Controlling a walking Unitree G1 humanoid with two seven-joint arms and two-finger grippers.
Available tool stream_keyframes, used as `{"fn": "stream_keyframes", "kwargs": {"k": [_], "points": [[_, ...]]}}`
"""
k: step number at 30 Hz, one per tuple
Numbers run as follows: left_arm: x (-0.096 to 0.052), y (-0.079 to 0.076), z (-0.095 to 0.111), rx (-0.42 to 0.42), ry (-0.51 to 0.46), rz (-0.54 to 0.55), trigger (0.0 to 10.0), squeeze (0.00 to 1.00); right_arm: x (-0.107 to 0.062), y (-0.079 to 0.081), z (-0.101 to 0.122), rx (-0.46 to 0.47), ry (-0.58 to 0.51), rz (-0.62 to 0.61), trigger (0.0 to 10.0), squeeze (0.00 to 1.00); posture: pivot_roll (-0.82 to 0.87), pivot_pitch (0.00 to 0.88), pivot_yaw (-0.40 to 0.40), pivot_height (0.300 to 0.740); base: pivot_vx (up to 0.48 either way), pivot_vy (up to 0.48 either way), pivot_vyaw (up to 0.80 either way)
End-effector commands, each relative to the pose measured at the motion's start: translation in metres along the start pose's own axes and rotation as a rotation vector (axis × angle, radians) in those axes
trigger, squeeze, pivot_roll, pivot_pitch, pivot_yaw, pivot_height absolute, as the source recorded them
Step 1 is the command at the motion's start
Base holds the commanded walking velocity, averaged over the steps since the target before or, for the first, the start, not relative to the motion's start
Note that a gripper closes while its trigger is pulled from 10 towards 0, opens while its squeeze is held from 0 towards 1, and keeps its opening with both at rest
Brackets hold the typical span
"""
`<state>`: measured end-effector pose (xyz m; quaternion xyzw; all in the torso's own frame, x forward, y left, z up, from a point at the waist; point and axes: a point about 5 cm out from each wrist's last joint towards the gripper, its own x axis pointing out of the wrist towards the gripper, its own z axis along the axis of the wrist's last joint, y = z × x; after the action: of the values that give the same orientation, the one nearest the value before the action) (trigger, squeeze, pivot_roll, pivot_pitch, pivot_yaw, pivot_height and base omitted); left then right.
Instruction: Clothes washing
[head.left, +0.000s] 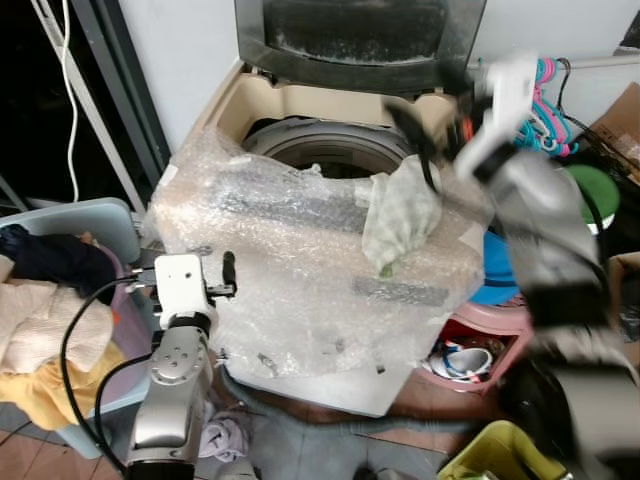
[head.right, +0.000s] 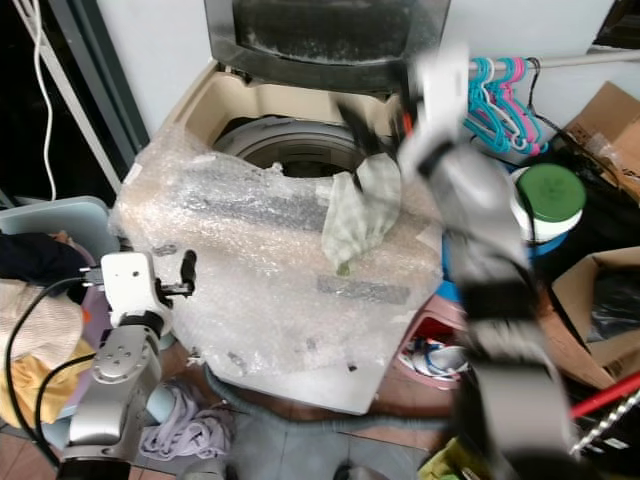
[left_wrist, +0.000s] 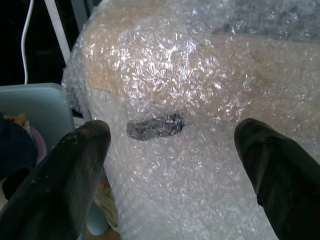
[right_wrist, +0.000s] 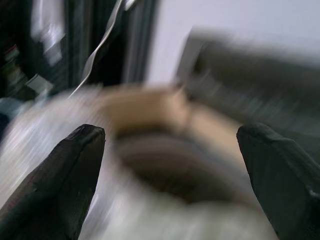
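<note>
A top-loading washing machine (head.left: 330, 260) stands with its lid (head.left: 350, 30) up and its body wrapped in bubble wrap. A pale green checked cloth (head.left: 400, 215) hangs over the right rim of the drum opening (head.left: 320, 150). My right gripper (head.left: 425, 140) is blurred just above that cloth, open (right_wrist: 170, 150) and pointing about level. My left gripper (head.left: 226, 275) hangs low at the machine's left front, open (left_wrist: 172, 150), with its fingers facing the bubble wrap. A light blue laundry basket (head.left: 90, 215) on the left holds dark, cream and yellow clothes (head.left: 35, 320).
Pink and teal hangers (head.left: 545, 110) hang at the right, above a green-lidded container (head.left: 590, 185) and a pink basket (head.left: 490, 330). On the floor are a yellow-green bin (head.left: 500, 455) and a lavender cloth (head.left: 225, 435). A cardboard box (head.left: 620, 120) stands far right.
</note>
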<state>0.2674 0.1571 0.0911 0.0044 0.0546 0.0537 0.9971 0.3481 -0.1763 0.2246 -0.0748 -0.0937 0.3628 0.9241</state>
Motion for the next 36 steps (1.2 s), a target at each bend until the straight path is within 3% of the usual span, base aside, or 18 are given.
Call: {"fn": "stream_keyframes", "kwargs": {"k": [1, 2, 4, 6, 10, 15, 19, 23, 29, 30, 31, 33, 35, 36], "points": [[0.001, -0.002, 0.001, -0.005, 0.004, -0.021, 10.0, 0.0, -0.008, 0.014, 0.001, 0.002, 0.029, 0.171, 10.0, 0.3, -0.06, 0.027, 0.007, 0.74, 0.0, 0.0, 0.0], [0.001, -0.003, 0.001, -0.007, 0.005, -0.026, 10.0, 0.0, -0.014, 0.018, -0.003, 0.005, 0.051, 0.21, 10.0, 0.3, -0.06, 0.027, 0.007, 0.74, 0.0, 0.0, 0.0], [0.003, -0.004, 0.002, -0.01, 0.005, -0.041, 10.0, 0.0, -0.041, 0.031, -0.017, 0.039, 0.154, 0.364, 10.0, 0.03, -0.07, 0.028, 0.021, 0.74, 0.0, 0.0, 0.0], [0.004, -0.006, 0.003, -0.011, 0.002, -0.053, 10.0, 0.0, -0.056, 0.031, -0.022, 0.087, 0.21, 0.419, 10.0, 0.0, -0.07, 0.027, 0.026, 0.74, 0.0, 0.0, 0.0], [0.005, -0.005, 0.003, -0.01, 0.0, -0.057, 10.0, 0.0, -0.063, 0.026, -0.022, 0.123, 0.255, 0.479, 10.0, 0.0, -0.07, 0.026, 0.027, 0.74, 0.0, 0.0, 0.0], [0.004, -0.005, 0.004, -0.008, -0.002, -0.054, 10.0, 0.0, -0.046, 0.017, -0.035, 0.077, 0.336, 0.487, 10.0, 0.0, -0.05, 0.026, 0.02, 0.74, 0.0, 0.0, 0.0], [0.003, -0.003, 0.004, -0.005, -0.001, -0.05, 10.0, 0.0, -0.027, 0.013, -0.05, -0.006, 0.458, 0.422, 10.0, 0.0, -0.04, 0.027, 0.018, 0.74, 0.0, 0.0, 0.0], [0.001, -0.002, 0.004, -0.005, 0.0, -0.046, 10.0, 0.0, -0.018, 0.009, -0.059, -0.033, 0.491, 0.385, 10.0, 0.0, -0.03, 0.029, 0.01, 0.74, 0.0, 0.0, 0.0], [0.001, -0.002, 0.003, -0.004, 0.003, -0.048, 10.0, 0.0, 0.015, -0.011, -0.043, -0.042, 0.373, 0.124, 10.0, 0.0, -0.03, 0.031, 0.008, 0.74, 0.0, 0.0, 0.0], [0.001, -0.003, 0.003, -0.003, 0.003, -0.05, 10.0, 0.0, 0.029, -0.023, -0.028, -0.029, 0.297, -0.031, 10.0, 0.0, -0.03, 0.03, 0.006, 0.74, 0.0, 0.0, 0.0], [0.001, -0.003, 0.003, -0.003, 0.003, -0.05, 10.0, 0.0, 0.029, -0.023, -0.028, -0.029, 0.297, -0.031, 10.0, 0.0, -0.03, 0.03, 0.006, 0.74, 0.0, 0.0, 0.0], [0.001, -0.004, 0.004, -0.003, 0.002, -0.048, 10.0, 0.0, 0.043, -0.032, -0.007, -0.079, 0.179, -0.171, 10.0, 0.0, -0.03, 0.03, 0.002, 0.74, 0.0, 0.0, 0.0], [0.001, -0.003, 0.004, -0.002, 0.004, -0.037, 10.0, 0.0, 0.051, -0.035, 0.014, -0.062, 0.047, -0.237, 10.0, 0.0, -0.02, 0.03, 0.001, 0.74, 0.0, 0.0, 0.0], [0.001, -0.003, 0.004, -0.002, 0.004, -0.037, 10.0, 0.0, 0.051, -0.035, 0.014, -0.062, 0.047, -0.237, 10.0, 0.0, -0.02, 0.03, 0.001, 0.74, 0.0, 0.0, 0.0]]}}
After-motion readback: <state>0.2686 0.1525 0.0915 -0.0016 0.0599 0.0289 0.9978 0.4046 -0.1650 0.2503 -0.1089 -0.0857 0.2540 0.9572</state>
